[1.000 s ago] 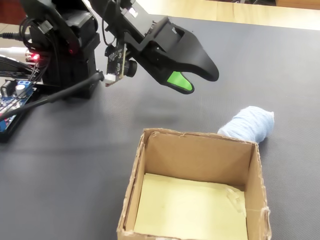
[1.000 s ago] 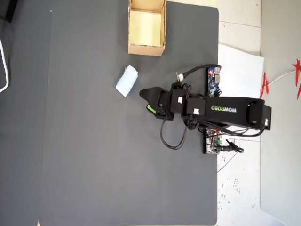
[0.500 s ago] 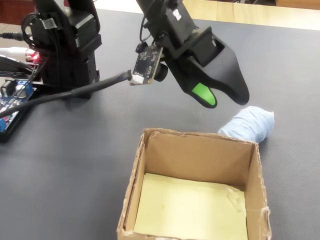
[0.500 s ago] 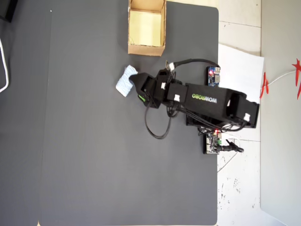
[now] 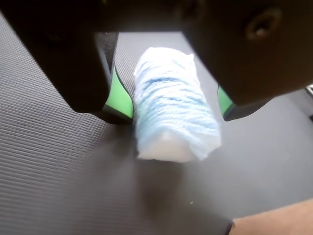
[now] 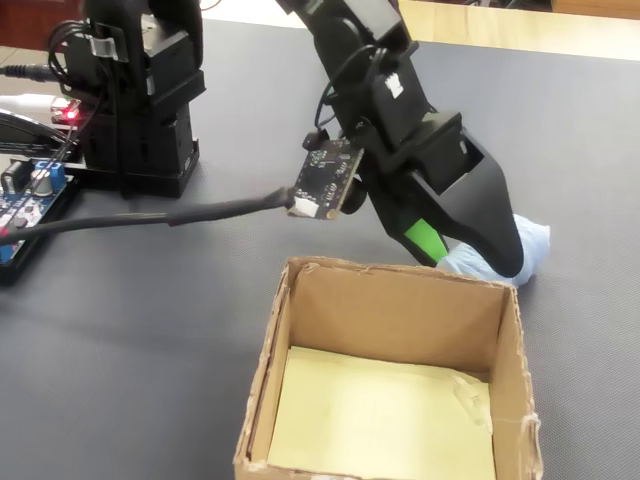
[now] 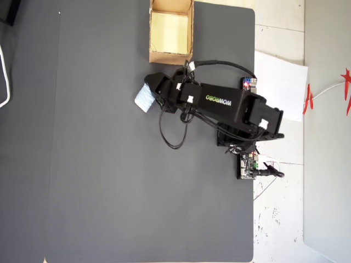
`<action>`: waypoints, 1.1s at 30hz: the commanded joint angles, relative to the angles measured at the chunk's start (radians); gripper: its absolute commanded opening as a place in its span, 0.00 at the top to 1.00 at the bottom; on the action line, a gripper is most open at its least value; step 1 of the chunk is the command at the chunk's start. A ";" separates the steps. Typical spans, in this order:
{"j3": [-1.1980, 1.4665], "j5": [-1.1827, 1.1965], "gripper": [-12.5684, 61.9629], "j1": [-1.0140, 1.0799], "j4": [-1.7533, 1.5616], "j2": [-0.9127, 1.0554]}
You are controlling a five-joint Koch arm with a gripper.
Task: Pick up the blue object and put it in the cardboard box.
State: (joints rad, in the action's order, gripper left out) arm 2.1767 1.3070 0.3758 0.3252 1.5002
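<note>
Bright, even daylight throughout, no harsh glare. Soft blur in the wrist view: gripper (image 5: 173, 105) housing out of focus up close, blue object (image 5: 172, 105) slightly fuzzy, faint shadow beneath. Sharp overhead view, dark mat (image 7: 109, 181) matte and evenly lit.

A: What sort of place is this?

B: A hobby robotics bench, more a maker's corner than a proper lab. The small black arm (image 7: 230, 104) is printed with a brand name, and bare circuit boards (image 7: 249, 164) sit uncovered beside its base with a red light glowing.

A: Anything else?

B: Loose cables (image 6: 150, 215) trail across a dark ribbed mat (image 7: 109, 192) laid over the tabletop (image 7: 279, 230). A plain white paper sheet (image 7: 279, 82) lies at the mat's edge in the overhead view.

A: And the props?

B: Homemade: a rough cardboard box (image 6: 390, 300) with ragged edges.
</note>
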 commanded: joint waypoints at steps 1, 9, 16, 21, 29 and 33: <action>-0.067 0.084 0.39 -0.020 0.002 -0.009; -0.083 0.173 0.49 -0.046 0.012 -0.069; -0.069 0.193 0.80 -0.051 -0.057 -0.072; -0.029 0.224 0.83 -0.041 -0.236 -0.041; 0.110 0.252 0.83 -0.028 -0.565 0.126; 0.126 0.212 0.83 -0.014 -0.621 0.244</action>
State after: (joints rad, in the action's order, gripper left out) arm 2.3409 1.5156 0.3697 -0.1841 1.7119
